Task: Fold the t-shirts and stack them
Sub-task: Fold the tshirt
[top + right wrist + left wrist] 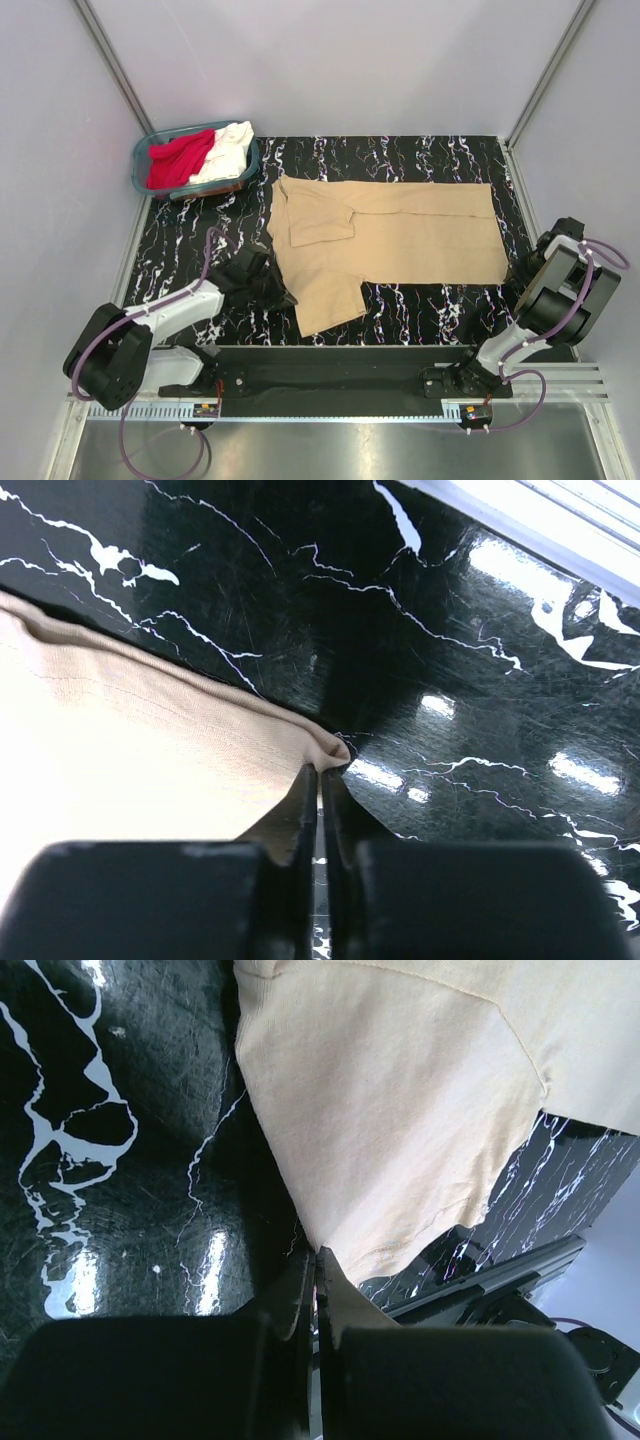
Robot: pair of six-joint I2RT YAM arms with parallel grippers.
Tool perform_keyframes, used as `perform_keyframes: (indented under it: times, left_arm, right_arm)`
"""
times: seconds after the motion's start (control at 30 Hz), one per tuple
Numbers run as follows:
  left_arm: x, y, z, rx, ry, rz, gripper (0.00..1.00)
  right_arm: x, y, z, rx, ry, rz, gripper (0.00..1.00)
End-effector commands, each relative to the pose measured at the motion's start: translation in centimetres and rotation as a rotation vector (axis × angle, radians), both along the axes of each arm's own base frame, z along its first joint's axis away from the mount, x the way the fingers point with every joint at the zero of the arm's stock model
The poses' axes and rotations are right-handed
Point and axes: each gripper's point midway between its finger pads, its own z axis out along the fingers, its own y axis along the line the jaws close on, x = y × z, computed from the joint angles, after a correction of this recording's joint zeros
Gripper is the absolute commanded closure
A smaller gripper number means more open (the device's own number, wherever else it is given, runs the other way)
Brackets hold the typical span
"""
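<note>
Two shirts, red t-shirt and white t-shirt, wait unfolded in the teal basket; left tool and right tool each pinch the barely folded tan t-shirt.

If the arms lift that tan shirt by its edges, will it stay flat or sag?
Probably sags: the tan shirt lies limp, one sleeve folded over. Likely light: thin cloth puckers at the right gripper.
</note>
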Motion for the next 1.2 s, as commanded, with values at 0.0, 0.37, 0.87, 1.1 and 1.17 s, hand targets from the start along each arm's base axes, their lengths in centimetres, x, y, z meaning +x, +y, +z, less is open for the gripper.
perform_keyframes:
  times: [0.0,0.37,0.87,1.1,1.17]
  left_arm:
    - [0.3,-0.5,1.5,-0.037,-0.033,-0.008,1.00]
    - [-0.8,0.3,2.0,-0.063,-0.050,0.025,1.00]
    - [8.0,-1.8,9.0,0.066,-0.280,-0.036,1.00]
    - [14.3,-1.6,11.0,0.082,-0.309,0.008,1.00]
    - [16.2,-1.2,10.9,0.081,-0.302,0.030,1.00]
  right_arm:
    - [-1.4,-0.5,-2.3,-0.028,0.073,-0.006,0.97]
    - [-3.0,0.2,-0.2,-0.044,0.087,-0.041,1.00]
    - [2.0,0.4,3.3,-0.003,-0.040,0.025,1.00]
    - [7.0,-1.0,5.4,-0.045,-0.070,0.079,1.00]
    - [8.7,-1.3,5.8,-0.050,-0.080,0.102,1.00]
